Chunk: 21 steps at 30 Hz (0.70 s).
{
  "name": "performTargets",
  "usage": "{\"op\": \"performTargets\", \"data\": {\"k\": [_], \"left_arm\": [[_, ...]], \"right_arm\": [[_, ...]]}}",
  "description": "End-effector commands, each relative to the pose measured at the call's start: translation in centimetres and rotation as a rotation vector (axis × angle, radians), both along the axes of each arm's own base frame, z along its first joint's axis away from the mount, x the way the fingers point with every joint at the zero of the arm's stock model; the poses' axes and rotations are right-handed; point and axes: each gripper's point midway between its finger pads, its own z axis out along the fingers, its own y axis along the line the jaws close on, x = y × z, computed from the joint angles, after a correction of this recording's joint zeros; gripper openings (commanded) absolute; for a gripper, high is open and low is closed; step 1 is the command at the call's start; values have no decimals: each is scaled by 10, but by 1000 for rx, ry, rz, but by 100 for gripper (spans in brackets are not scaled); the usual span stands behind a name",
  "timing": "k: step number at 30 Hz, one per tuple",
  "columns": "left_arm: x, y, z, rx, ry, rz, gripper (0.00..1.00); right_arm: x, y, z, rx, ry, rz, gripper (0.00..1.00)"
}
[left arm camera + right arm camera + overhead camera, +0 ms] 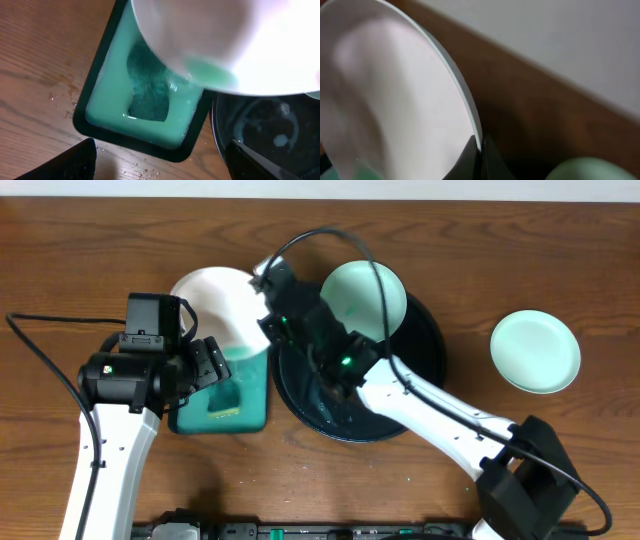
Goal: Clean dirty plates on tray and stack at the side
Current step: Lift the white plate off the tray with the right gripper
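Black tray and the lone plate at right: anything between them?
Nothing: overhead shows only bare tabletop between the black tray and that plate.

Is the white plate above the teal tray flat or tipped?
Tipped. The white plate slants in both wrist views; green liquid gathers at one edge.

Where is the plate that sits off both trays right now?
Overhead view: the pale green plate lies alone on the wooden table toward the right edge, just right of the round black tray.

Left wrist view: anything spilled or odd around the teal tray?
Yes: small droplets dot the wooden table just outside the teal tray, along its left and lower rim, so some liquid has splashed out.
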Motion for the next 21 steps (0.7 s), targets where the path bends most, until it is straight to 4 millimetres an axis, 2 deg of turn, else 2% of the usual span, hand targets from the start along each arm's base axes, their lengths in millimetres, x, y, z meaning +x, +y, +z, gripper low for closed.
{"op": "performTargets", "data": {"k": [1,7,14,21], "left_arm": [[3,1,7,0,-19,4,83],[3,1,7,0,-19,4,83],[3,1,7,0,-19,4,83],[3,1,7,0,-19,4,83]], "right_arm": [[3,-2,34,-122,-206,-27,1],[-5,6,55,-202,-344,-49,1],[-16,12,57,-255,-382,-48,1],[-17,12,61,-249,-387,-52,1]]}}
